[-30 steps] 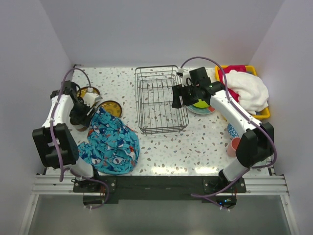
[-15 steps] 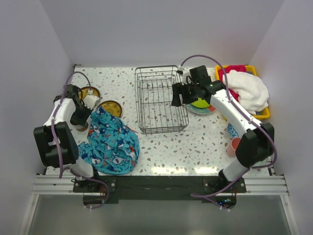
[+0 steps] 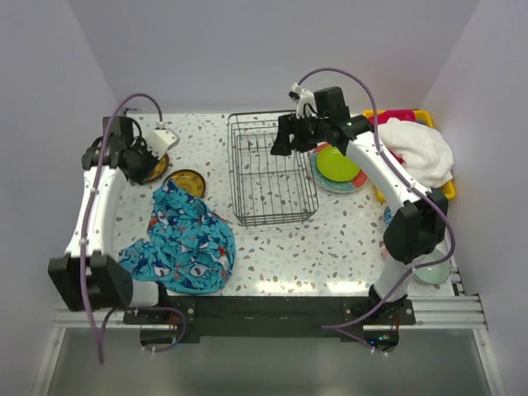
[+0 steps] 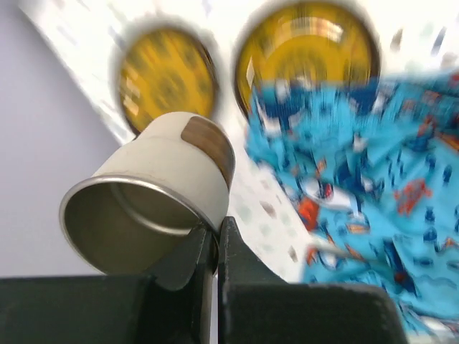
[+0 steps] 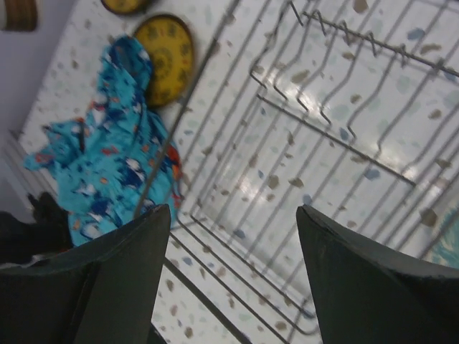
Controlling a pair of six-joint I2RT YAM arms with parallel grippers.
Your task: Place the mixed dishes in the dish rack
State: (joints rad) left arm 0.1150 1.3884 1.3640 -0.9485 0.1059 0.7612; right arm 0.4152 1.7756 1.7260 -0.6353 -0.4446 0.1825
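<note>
Over the far-left table (image 3: 346,239) corner, left tool (image 4: 216,231) pinches the cream cup (image 4: 161,190).

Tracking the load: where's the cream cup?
The cream cup is far left in the top view, rim pinched by the left gripper, over the yellow plates.

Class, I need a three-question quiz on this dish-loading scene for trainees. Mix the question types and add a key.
1. True or false: the dish rack already holds a plate.
2. Which one grips the cream cup? A) left end effector B) right end effector C) neither
3. Fill in: in the top view, the green plate lies to the ____ of the dish rack.
Key: 1 false; 2 A; 3 right.
</note>
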